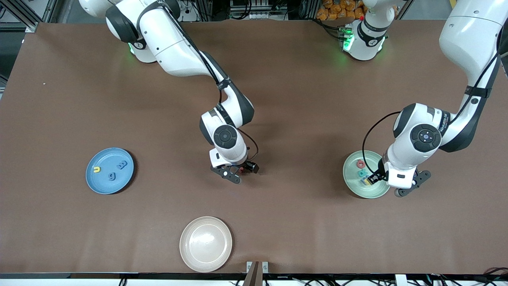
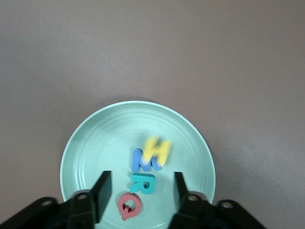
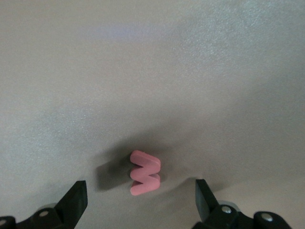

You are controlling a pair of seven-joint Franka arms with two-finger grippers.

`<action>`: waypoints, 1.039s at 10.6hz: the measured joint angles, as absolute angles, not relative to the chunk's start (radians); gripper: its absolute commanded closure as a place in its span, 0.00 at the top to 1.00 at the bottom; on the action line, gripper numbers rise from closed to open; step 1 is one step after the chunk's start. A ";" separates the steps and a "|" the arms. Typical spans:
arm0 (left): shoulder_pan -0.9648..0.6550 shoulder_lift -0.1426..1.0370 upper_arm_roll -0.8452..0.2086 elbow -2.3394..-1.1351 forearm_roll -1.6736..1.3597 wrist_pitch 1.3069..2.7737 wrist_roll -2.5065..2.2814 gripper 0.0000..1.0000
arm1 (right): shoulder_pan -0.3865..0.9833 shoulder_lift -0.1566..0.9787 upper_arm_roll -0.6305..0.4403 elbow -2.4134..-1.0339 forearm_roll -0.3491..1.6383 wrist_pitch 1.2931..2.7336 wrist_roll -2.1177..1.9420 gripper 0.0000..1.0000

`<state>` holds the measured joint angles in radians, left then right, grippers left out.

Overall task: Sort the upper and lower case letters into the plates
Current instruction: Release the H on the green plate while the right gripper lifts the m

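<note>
The red w [image 3: 145, 172] lay flat on the bare brown table [image 1: 301, 99] near its middle, directly under the right gripper [image 3: 139, 198], whose fingers stood spread wide to either side of it without touching. It looked like a small, thick foam cut-out: very light, a little soft, matte and not slippery, so it would probably stand a firm pinch but could skid or tip if only one finger met it first. The sensible hold seemed to be across its two flat outer edges, the fingers brought down to the table surface.

The left gripper [image 2: 139, 191] hung over the mint green plate [image 2: 95, 143] toward the left arm's end of the table, its fingers apart and holding nothing. In that plate lay the blue W [image 2: 142, 161], with the teal R [image 2: 143, 183] and the red Q [image 2: 129, 206] beside it; the yellow H, just let go, was still falling above the W.

The light blue plate [image 1: 99, 182] sat toward the right arm's end, holding the yellow u [image 1: 97, 169], the blue g [image 1: 112, 175] and the blue m [image 1: 122, 164]. The red w appeared to belong there, with open table between. A beige plate [image 1: 205, 244], empty, lay nearer the front camera than the others and off that route, so nothing seemed to block the carry
</note>
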<state>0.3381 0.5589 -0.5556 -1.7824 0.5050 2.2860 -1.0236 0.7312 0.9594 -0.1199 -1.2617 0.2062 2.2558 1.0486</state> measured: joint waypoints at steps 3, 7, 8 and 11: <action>0.339 0.510 -0.595 -1.775 0.505 2.217 -0.996 1.00 | 0.731 0.962 -0.121 -1.262 0.194 2.254 1.049 0.85; 0.338 0.394 -0.695 -1.714 0.483 2.023 -0.982 1.00 | 0.730 0.966 -0.125 -1.254 0.193 2.251 1.049 0.00; 0.338 0.375 -0.716 -1.689 0.467 1.989 -0.955 1.00 | 0.730 0.966 -0.126 -1.249 0.193 2.251 1.049 0.00; 0.338 0.362 -0.750 -1.634 0.443 1.926 -0.886 1.00 | 0.729 0.967 -0.126 -1.240 0.193 2.250 1.049 0.00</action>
<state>0.3382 0.3624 -0.7502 -1.6339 0.4435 1.9261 -0.8859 0.7290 0.9669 -0.1258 -1.2401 0.1928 2.2505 1.0486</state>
